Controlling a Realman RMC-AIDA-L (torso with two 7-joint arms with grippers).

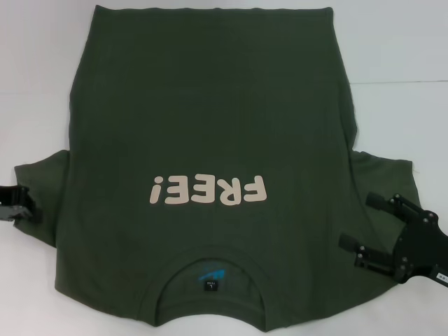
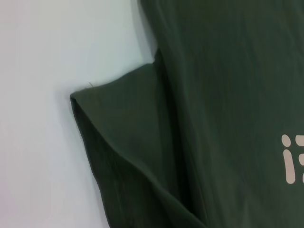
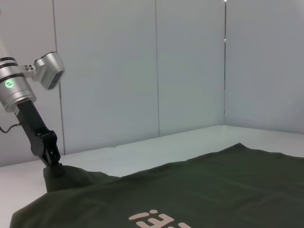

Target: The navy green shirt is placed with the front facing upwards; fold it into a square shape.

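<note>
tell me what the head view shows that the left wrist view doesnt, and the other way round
Only the head view: the right hand open over the right sleeve, the left hand at the left sleeve's edge, the collar with its blue neck label. Only the left wrist view: a close look at the left sleeve and its folds. Both: the navy green shirt and its pale lettering on the white table.

From my end it's just a plain white table (image 1: 399,84) with the green shirt (image 1: 210,119) spread flat on it, print side up. Collar sits at the table's near edge, hem toward the far edge, and both sleeves are spread toward the table's side edges.
</note>
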